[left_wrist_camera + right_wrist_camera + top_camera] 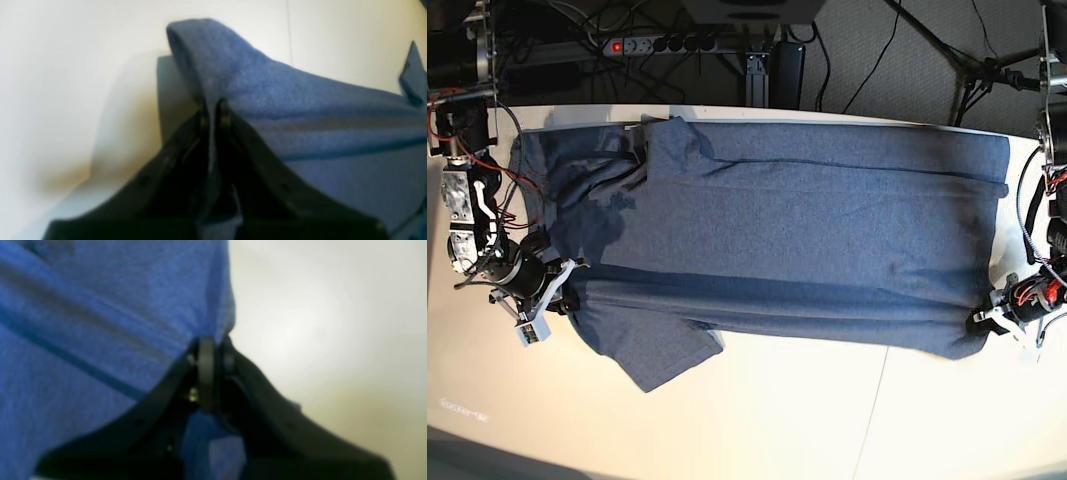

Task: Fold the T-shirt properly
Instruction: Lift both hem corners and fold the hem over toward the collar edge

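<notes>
The slate-blue T-shirt [807, 220] lies spread across the white table [827, 420], plain side up, with one sleeve [662, 360] sticking out toward the front. My left gripper [980, 322] at the right end is shut on the shirt's edge. The left wrist view shows its black fingers [213, 110] pinching a raised fold of the T-shirt [300, 100]. My right gripper [567, 292] at the left end is also shut on fabric. Its tips [215, 346] clamp a gathered corner of the T-shirt [100, 323] in the right wrist view.
A power strip [657, 45] and cables lie on the floor behind the table's far edge. Red wiring [472, 150] runs along the arm on the left. Bare tabletop stretches in front of the shirt.
</notes>
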### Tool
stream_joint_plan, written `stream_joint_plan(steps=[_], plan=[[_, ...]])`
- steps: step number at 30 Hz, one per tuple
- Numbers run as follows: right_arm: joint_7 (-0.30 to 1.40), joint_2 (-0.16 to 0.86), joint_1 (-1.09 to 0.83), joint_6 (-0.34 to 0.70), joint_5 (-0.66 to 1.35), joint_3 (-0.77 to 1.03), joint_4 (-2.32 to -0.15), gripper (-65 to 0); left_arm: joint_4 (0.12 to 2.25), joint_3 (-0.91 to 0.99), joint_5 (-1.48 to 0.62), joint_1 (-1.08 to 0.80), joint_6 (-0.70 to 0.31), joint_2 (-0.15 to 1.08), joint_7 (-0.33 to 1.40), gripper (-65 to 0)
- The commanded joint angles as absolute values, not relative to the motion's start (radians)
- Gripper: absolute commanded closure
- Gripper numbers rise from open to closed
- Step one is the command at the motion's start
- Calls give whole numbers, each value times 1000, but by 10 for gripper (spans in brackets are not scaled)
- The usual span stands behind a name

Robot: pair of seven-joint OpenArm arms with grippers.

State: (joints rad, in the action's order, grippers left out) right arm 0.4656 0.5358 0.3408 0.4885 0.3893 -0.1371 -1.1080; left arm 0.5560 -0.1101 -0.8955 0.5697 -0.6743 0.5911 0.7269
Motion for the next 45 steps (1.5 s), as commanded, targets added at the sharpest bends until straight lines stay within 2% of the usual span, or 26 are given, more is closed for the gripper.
stream_joint_plan(steps=[1, 12, 24, 33, 45], plan=[[449, 572, 353, 506, 398, -125, -1136, 0, 593, -105, -937, 582, -698, 625, 739, 0], [485, 652, 320, 506, 432, -114, -1183, 0, 686, -105, -1089, 467, -698, 668, 847, 0], [524, 669, 289, 506, 460, -104, -1183, 0, 686, -104, -1192, 459, -698, 671, 972, 0], [516, 670, 203, 505, 464, -91, -1183, 0, 686, -104, -1204, 425, -698, 669, 968, 0], [515, 667, 187, 506, 464, -91, -1182, 0, 686, -104, -1204, 410, -698, 665, 961, 0]])
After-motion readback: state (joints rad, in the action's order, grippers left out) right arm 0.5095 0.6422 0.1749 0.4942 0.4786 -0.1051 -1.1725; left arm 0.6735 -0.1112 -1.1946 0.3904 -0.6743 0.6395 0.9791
